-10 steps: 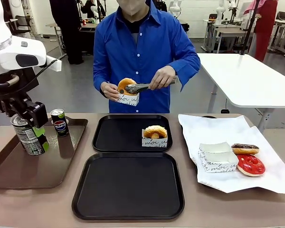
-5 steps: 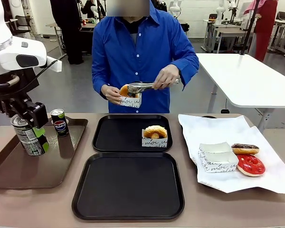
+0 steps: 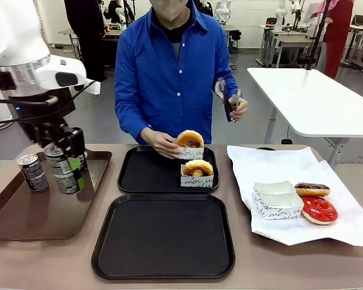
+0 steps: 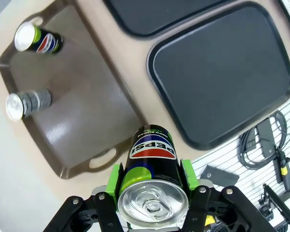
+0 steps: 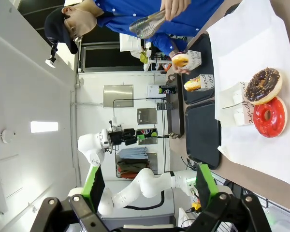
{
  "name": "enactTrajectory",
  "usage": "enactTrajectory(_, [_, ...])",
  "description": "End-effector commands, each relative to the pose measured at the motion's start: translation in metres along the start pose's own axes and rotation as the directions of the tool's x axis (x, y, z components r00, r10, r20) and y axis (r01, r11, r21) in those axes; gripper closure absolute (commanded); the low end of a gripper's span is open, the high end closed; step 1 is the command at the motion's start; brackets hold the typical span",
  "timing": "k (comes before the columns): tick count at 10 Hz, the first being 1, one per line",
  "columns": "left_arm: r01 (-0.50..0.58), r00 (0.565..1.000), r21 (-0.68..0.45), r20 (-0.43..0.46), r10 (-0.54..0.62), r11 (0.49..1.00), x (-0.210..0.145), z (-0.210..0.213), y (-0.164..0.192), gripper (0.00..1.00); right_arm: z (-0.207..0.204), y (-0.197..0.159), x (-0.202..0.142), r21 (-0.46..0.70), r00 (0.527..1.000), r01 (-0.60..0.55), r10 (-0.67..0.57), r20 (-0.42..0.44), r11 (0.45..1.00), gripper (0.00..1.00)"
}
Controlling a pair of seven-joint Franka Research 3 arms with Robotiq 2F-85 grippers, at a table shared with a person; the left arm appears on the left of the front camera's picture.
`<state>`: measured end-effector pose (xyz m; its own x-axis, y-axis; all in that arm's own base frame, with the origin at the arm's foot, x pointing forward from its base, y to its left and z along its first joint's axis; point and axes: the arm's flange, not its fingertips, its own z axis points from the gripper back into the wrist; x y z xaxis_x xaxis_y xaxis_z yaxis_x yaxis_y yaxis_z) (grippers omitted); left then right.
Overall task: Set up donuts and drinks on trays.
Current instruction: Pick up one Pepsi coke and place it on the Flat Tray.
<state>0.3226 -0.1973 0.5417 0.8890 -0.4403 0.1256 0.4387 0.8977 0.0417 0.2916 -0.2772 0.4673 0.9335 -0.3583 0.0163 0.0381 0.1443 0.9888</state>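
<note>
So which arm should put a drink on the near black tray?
Left: the left gripper grips a can over the brown tray, beside the near black tray. The right gripper is open, empty.

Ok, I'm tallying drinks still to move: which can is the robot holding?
The Pepsi can clamped between the left tool's green pads; the grey can and the second Pepsi can stand free on the brown tray.

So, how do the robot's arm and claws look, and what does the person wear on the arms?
The left arm is white and rounded, with black cables looping by its wrist. The left claw and right claw are black with green pads. The person wears long blue sleeves.
</note>
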Motion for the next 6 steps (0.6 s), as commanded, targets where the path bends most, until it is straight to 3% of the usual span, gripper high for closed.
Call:
enactTrajectory(1, [-0.014, 1.000, -0.020, 0.019, 0.014, 1.000, 0.038, -0.008, -0.004, 0.41, 0.000, 0.000, 0.000, 0.014, 1.000, -0.001, 0.001, -0.002, 1.000, 0.00])
enactTrajectory(3, [-0.069, 0.995, -0.010, 0.067, 0.069, 0.998, 0.071, -0.029, -0.009, 0.41, 0.000, 0.000, 0.000, 0.014, 1.000, -0.001, 0.001, -0.002, 1.000, 0.00])
enactTrajectory(6, [-0.139, 0.988, 0.016, 0.068, 0.138, 0.990, 0.109, -0.060, -0.014, 0.41, 0.000, 0.000, 0.000, 0.014, 1.000, -0.001, 0.001, -0.002, 1.000, 0.00])
